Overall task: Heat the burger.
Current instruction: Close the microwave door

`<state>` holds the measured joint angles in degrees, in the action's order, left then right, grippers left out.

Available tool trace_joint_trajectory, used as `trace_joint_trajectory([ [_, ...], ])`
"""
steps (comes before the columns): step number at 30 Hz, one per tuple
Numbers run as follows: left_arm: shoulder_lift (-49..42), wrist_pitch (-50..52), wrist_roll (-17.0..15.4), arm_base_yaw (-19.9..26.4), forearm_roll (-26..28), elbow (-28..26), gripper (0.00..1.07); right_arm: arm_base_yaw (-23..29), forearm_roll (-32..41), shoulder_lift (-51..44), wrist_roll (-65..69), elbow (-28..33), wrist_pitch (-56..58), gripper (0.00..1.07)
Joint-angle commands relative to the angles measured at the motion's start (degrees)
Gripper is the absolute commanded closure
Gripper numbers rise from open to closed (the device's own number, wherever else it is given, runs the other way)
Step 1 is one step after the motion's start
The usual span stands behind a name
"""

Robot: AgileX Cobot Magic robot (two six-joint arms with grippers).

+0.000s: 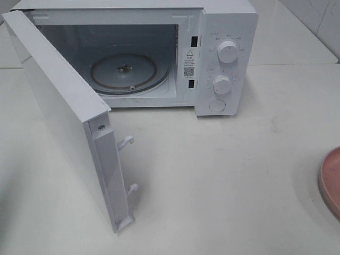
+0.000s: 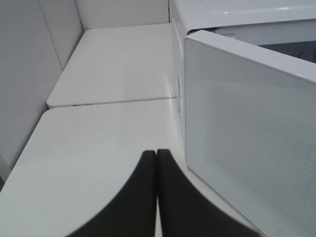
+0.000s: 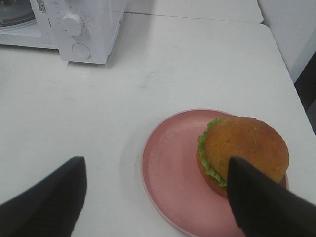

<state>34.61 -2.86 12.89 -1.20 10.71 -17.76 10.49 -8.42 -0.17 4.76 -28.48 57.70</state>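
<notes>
Black right end effector (image 3: 155, 197) hovers spread above burger (image 3: 243, 154); left end effector (image 2: 157, 195) clenched, empty.

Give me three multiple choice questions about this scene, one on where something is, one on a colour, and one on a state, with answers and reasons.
1. Where is the burger?
A. inside the microwave
B. on the plate
C. on the bare table

2. What colour is the plate?
A. pink
B. blue
C. black

3. How does the microwave door stand?
A. shut
B. taken off
C. swung open

Answers:
1 B, the right wrist view shows it sitting on the plate, toward one side.
2 A, its rim and face are pink.
3 C, the exterior view shows the door swung out and the bare glass turntable inside the microwave.
</notes>
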Motion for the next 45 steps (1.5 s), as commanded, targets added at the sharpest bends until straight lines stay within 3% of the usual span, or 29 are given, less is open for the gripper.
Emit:
trace_joint_trajectory([
  [1, 4.53, 13.64, 0.23, 0.17, 0.40, 4.01, 1.07, -0.29, 0.11, -1.72, -0.40, 0.06, -0.69, 0.31],
  [5, 8.48, 18.51, -1.49, 0.17, -0.97, 5.33, 1.07, -0.29, 0.11, -1.72, -0.40, 0.06, -0.69, 0.31],
  [7, 12.89, 23.55, -4.87, 0.17, -4.87, 5.90, 1.07, -0.29, 0.11, -1.72, -0.40, 0.06, -0.69, 0.31],
  [8, 12.89, 23.55, -4.87, 0.17, -4.87, 5.90, 1.07, -0.29, 0.11, -1.72, -0.40, 0.06, -0.69, 0.31],
  [9, 15.81, 27.22, -7.91, 0.17, -8.71, 5.90, 1.07, -0.29, 0.11, -1.72, -0.40, 0.06, -0.69, 0.31],
  [10, 15.81, 27.22, -7.91, 0.17, -8.71, 5.90, 1.07, -0.29, 0.11, -1.72, -0.40, 0.06, -0.69, 0.31],
  [12, 22.46, 33.69, -14.32, 0.17, -17.70, 5.90, 1.07, -0.29, 0.11, -1.72, -0.40, 0.06, -0.69, 0.31],
  [14, 23.89, 34.89, -15.70, 0.17, -19.31, 5.90, 1.07, -0.29, 0.11, -1.72, -0.40, 0.06, -0.69, 0.31],
  [15, 27.39, 37.99, -18.62, 0.17, -22.57, 5.90, 1.07, -0.29, 0.11, -1.72, -0.40, 0.06, -0.69, 0.31],
  [18, 29.05, 39.71, -19.94, 0.17, -24.01, 5.84, 1.07, -0.29, 0.11, -1.72, -0.40, 0.06, -0.69, 0.31],
  [19, 31.74, 42.23, -22.46, 0.17, -26.13, 5.50, 1.07, -0.29, 0.11, -1.72, -0.40, 0.06, -0.69, 0.31],
  [23, 37.70, 48.13, -25.78, -0.92, -29.51, 4.35, 1.07, -0.29, 0.11, -1.72, -0.40, 0.06, -0.69, 0.31],
  [26, 38.73, 48.76, -25.78, -1.83, -29.97, 4.13, 1.07, -0.29, 0.11, -1.72, -0.40, 0.06, -0.69, 0.31],
  [28, 42.57, 49.39, -25.50, -6.30, -29.74, 2.58, 1.07, -0.29, 0.11, -1.72, -0.40, 0.06, -0.69, 0.31],
  [31, 45.49, 49.68, -25.50, -8.94, -29.68, 1.20, 1.07, -0.29, 0.11, -1.72, -0.40, 0.06, -0.69, 0.31],
  [45, 51.39, 51.91, -25.27, -17.42, -26.18, -4.01, 1.07, -0.29, 0.11, -1.72, -0.40, 0.06, -0.69, 0.31],
])
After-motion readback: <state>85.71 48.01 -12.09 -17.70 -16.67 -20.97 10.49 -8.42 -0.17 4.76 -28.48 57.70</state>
